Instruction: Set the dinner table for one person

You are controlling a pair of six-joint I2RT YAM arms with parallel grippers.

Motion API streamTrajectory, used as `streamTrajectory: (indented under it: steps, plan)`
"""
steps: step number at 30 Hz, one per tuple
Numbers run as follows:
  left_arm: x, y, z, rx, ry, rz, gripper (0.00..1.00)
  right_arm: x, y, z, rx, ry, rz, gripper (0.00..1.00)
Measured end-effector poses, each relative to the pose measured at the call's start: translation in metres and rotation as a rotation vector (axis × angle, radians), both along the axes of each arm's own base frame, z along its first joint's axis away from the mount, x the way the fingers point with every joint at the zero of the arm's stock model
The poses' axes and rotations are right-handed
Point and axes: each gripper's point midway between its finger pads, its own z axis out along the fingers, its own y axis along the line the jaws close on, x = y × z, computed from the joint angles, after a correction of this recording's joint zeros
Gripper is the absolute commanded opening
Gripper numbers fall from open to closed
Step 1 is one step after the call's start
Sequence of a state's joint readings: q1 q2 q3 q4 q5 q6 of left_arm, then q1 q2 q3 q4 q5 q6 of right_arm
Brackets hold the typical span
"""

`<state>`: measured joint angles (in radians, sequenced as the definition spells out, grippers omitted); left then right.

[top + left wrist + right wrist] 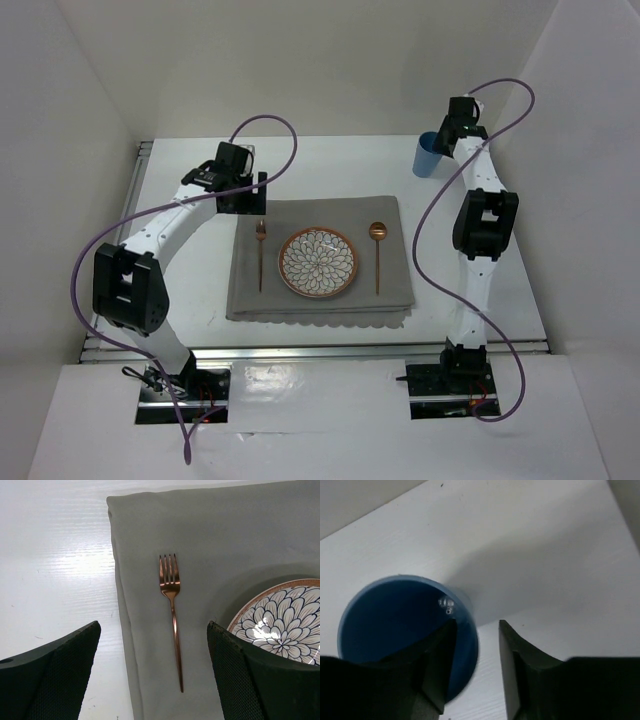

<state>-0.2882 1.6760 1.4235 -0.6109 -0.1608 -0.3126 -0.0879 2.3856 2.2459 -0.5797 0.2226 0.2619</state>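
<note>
On the white dinner table (330,160) lies a grey placemat (320,300) holding a flower-patterned plate (317,262), a copper fork (261,255) to its left and a copper spoon (378,255) to its right. My left gripper (154,670) hangs open above the fork (172,610), nothing between its fingers. A blue cup (430,155) stands at the far right. My right gripper (477,630) straddles the rim of the cup (395,620), with one finger inside and the other outside. A gap still shows between the outer finger and the wall.
Aluminium rails (135,190) border the table's left and near edges. White walls enclose the back and both sides. In the left wrist view the plate (285,625) sits close to the right finger, on the placemat (225,540).
</note>
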Motion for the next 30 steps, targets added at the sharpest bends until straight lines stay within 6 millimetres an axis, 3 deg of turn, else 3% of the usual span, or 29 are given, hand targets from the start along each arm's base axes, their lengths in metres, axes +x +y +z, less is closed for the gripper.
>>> streamTrajectory:
  steps: [2,3,9,13,15,21,23,26,30]
  plan:
    - [0.000,0.002,0.000,0.000,0.000,0.004,0.92,0.000,0.002,-0.011,0.006,0.017,0.009,0.26]
    - [0.000,0.002,0.000,0.001,0.001,0.006,0.92,0.001,0.002,-0.014,0.010,0.022,0.010,0.02]
    - [0.001,0.005,0.000,0.001,0.002,0.011,0.92,0.000,0.002,-0.010,-0.018,0.023,0.012,0.00]
    - [0.001,0.005,-0.001,0.002,0.003,0.010,0.92,-0.019,0.011,0.005,-0.106,0.069,0.031,0.00]
    - [0.001,0.005,-0.001,0.006,0.003,0.005,0.92,-0.037,0.037,0.023,-0.135,0.082,0.073,0.00]
    - [0.000,0.012,-0.004,0.013,0.009,0.003,0.92,-0.107,0.176,0.117,-0.066,-0.051,0.361,0.00]
    - [-0.003,0.018,-0.009,0.016,0.022,0.014,0.92,-0.122,0.201,0.134,-0.036,-0.088,0.414,0.00]
    - [-0.006,0.026,-0.015,0.020,0.038,0.030,0.92,-0.137,0.216,0.123,-0.018,-0.067,0.436,0.00]
    - [-0.005,0.032,-0.014,0.016,0.035,0.044,0.92,-0.150,0.229,0.068,-0.008,0.059,0.453,0.00]
